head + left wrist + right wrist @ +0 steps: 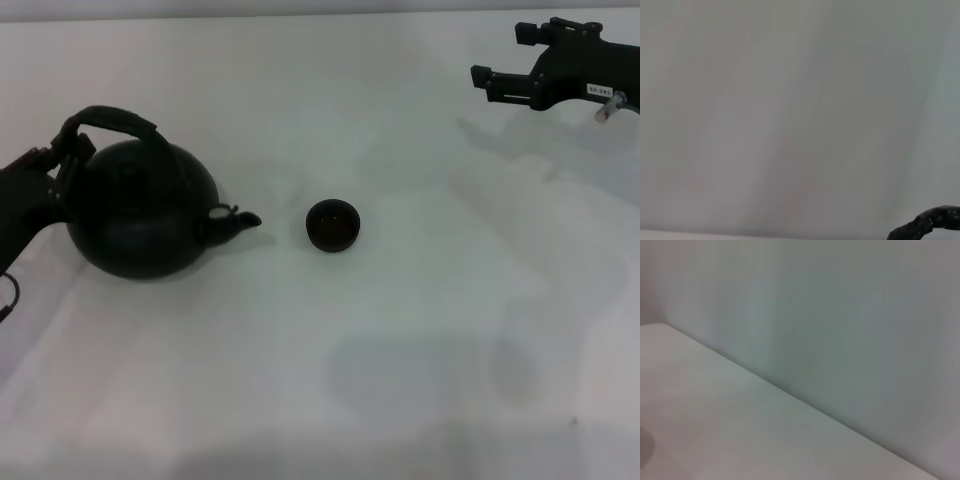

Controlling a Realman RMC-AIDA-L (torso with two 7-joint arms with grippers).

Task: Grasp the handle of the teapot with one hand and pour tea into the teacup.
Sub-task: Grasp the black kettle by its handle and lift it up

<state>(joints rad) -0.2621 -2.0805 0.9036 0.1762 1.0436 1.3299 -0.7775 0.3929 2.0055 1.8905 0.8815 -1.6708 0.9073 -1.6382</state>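
Note:
The black teapot (pixel 140 215) stands upright on the white table at the left, its spout (pixel 238 218) pointing right toward the small black teacup (pixel 332 225). The cup sits a short gap beyond the spout tip. The arched handle (pixel 115 118) rises over the pot. My left gripper (pixel 60 160) is up against the handle's left end, where it joins the pot; its hold there does not show. My right gripper (pixel 508 58) hovers open at the far right, away from both objects. In the left wrist view only a dark curved piece (pixel 932 222) shows in a corner.
The white table (pixel 400 380) stretches in front of and to the right of the cup. The right wrist view shows the table's edge (pixel 790 395) against a plain wall.

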